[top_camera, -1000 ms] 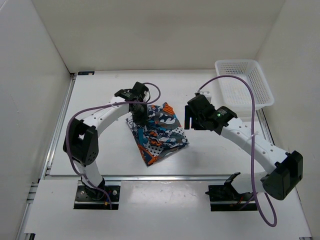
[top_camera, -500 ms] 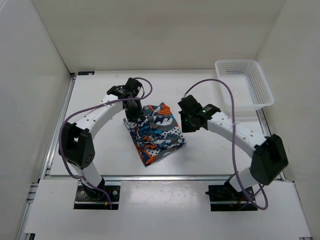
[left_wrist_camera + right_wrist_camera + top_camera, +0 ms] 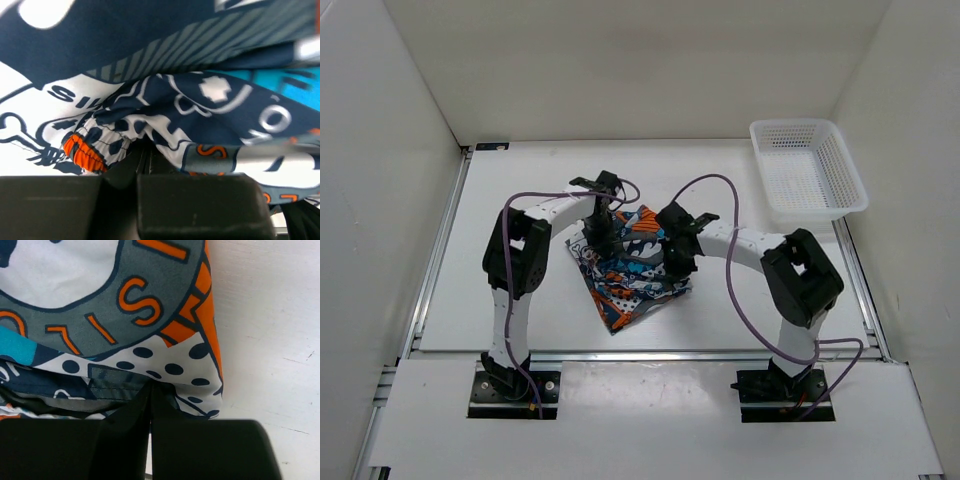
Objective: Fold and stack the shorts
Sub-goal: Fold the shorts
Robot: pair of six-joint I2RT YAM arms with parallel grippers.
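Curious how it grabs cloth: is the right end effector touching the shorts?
Touching. Right wrist view shows the right end effector pinching the shorts at their edge.

The shorts (image 3: 632, 285) carry a teal, orange, navy, white and grey print (navy dots on white).

Top cam looks down from afar; both wrist cams v close on the shorts (image 3: 632, 288), seen in all 3

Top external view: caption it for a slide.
Left gripper and right gripper pinch the printed shorts mid-table; white mesh basket sits back right.
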